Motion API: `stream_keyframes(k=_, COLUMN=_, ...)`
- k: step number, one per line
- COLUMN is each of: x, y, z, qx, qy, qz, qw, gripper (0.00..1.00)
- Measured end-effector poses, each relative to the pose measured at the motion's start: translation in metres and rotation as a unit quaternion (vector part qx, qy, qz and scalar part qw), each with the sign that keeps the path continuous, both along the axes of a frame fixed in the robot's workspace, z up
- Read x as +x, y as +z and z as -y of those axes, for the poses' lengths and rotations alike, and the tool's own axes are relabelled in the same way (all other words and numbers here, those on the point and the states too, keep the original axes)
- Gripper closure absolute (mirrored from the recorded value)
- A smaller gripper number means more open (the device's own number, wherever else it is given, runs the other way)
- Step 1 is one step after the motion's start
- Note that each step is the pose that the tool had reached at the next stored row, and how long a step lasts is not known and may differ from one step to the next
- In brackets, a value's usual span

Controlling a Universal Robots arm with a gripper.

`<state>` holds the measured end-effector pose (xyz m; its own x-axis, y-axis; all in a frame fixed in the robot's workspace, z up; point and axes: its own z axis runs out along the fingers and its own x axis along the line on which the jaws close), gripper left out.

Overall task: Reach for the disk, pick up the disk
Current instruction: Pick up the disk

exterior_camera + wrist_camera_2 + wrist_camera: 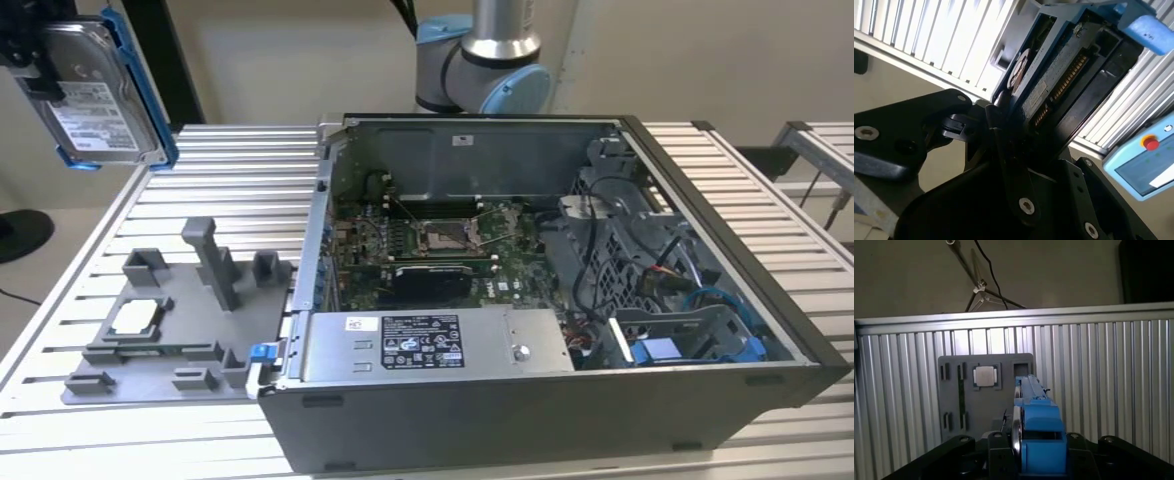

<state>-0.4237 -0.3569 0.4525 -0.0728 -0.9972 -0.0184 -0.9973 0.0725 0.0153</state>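
Observation:
The disk (96, 100) is a silver hard drive with a white label in a blue bracket. It hangs upright high above the table's far corner at the exterior view's left, with my gripper (30, 58) shut on it. In the second wrist view the disk (1054, 85) stands edge-on, clamped by my gripper (1004, 122) between the black fingers (1021, 200). In the first wrist view the disk (1036, 427) points down toward the table from my gripper (1029, 455).
Below lies a grey fixture tray (160, 330) with upright posts and a small square chip (134, 318). An open computer case (534, 300) with a blue caddy (681, 350) fills the slatted table's (747, 200) middle. The arm's base (481, 60) stands behind. A pendant (1144, 160) hangs nearby.

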Motion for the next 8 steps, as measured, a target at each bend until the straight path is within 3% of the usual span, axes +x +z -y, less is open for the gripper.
stream_keyframes(k=8, x=0.000, y=0.0144, z=-0.0001, qx=0.0000, qy=0.000, qz=0.0000, qw=1.0000, gripper=1.00)
